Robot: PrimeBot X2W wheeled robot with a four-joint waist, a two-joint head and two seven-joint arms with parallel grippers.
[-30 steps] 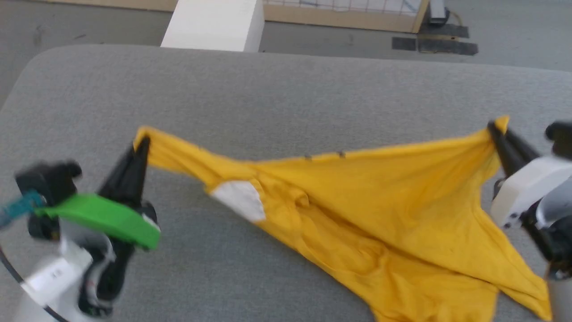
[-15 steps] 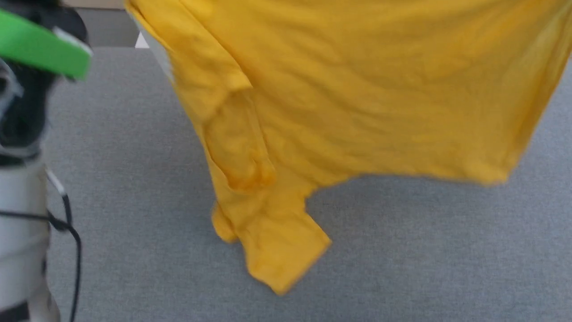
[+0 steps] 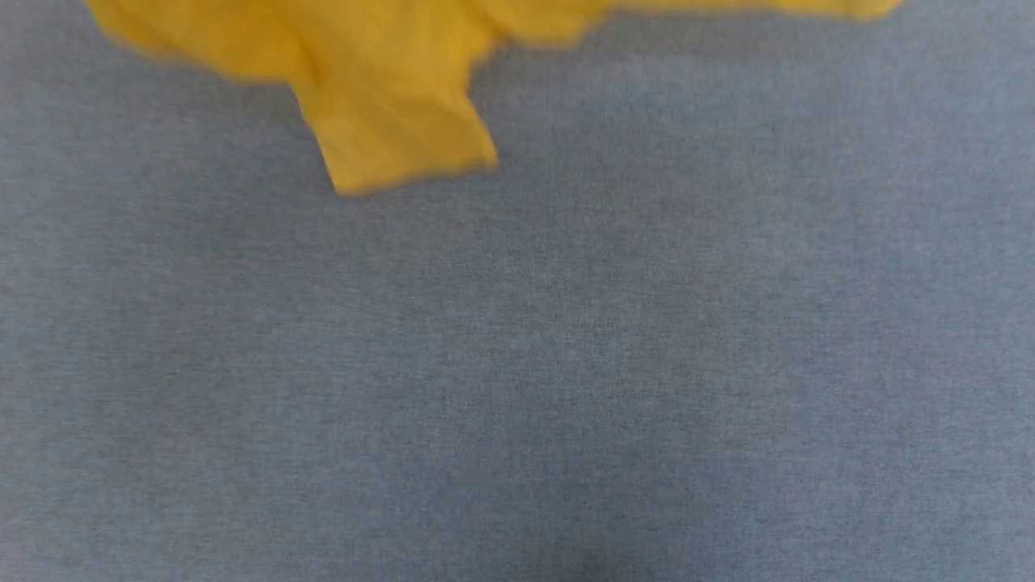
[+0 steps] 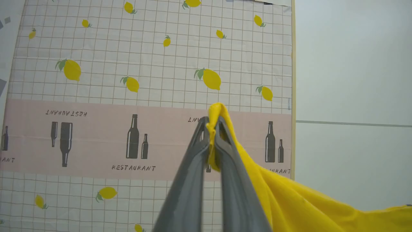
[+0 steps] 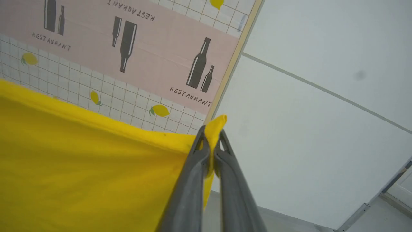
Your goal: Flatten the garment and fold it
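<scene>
We see the yellow garment across the top of the head view, from 10 o'clock to 1 o'clock, blurred, with one squarish flap dropping lowest at about 11 o'clock. Whether that flap touches what lies under it we cannot tell. In the left wrist view our left gripper has its two dark fingers clenched on a bunched corner of the cloth. A small yellow tuft pokes out past the tips, and the rest of the fabric falls away toward 4 o'clock, reaching the lower right corner of that view. In the right wrist view our right gripper is likewise pinched tight on another corner, with a tab of yellow standing above the tips. From there a taut upper edge runs toward 9 o'clock and a broad sheet of cloth spreads over the lower left. Under the garment in the head view lies a grey fabric surface, plain and evenly woven. Behind both grippers stands a printed sheet, a white grid scattered with lemons and crossed by a pink band of dark bottles and the word RESTAURANT. It ends in a thin wooden frame at 3 o'clock of the fingers in the left wrist view. Beyond that frame is a white wall with one thin seam across it.
</scene>
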